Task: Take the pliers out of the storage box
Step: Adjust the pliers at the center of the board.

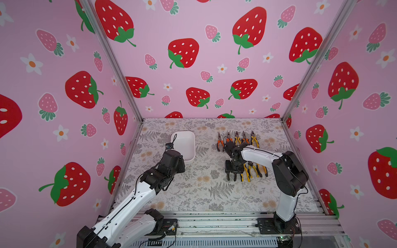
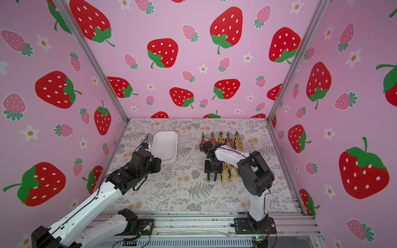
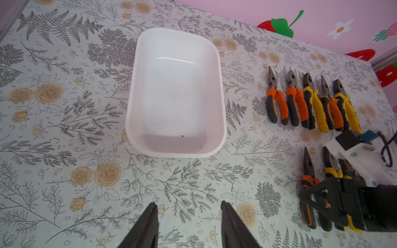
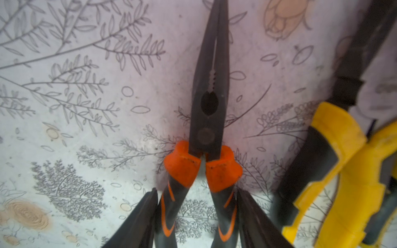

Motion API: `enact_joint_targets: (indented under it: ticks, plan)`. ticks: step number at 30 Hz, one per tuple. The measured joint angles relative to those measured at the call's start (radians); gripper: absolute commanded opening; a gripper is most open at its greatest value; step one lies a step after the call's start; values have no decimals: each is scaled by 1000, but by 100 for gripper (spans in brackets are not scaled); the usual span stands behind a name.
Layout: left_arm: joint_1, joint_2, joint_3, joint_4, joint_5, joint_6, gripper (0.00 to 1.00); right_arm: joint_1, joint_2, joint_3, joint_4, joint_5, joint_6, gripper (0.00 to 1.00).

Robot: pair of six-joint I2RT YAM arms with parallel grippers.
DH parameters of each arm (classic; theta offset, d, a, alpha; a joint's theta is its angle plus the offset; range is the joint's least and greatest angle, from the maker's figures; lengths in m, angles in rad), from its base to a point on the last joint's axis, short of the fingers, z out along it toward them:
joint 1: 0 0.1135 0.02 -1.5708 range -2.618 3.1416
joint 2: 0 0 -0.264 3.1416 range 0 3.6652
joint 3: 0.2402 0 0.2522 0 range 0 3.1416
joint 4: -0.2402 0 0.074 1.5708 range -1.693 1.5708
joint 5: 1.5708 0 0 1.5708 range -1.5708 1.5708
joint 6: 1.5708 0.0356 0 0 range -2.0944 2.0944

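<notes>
Your box [image 3: 176,96] is empty; the pliers [image 3: 297,105] lie in rows right of it. Your right gripper [image 4: 196,191] straddles an orange pair [image 4: 209,120] there, though I cannot tell if it is clamped. The left gripper [image 3: 188,203] is spread and empty. This is likely the final set-down: release, then lift straight up.

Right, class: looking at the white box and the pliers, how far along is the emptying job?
Done: the storage box looks empty; the pliers lie in two rows on the table. In hand: the right gripper straddles the handles of an orange-handled needle-nose pair lying in the near row; whether it grips is unclear. The left gripper hangs open near the box. Left: apparently only withdrawing that arm.
</notes>
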Motion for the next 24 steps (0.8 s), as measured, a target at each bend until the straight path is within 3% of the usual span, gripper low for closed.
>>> enact_joint_targets:
  ticks: [24]
  plan:
    - [0,2,0,-6,0,-5,49,-13,28,55,-71,37,-109,59]
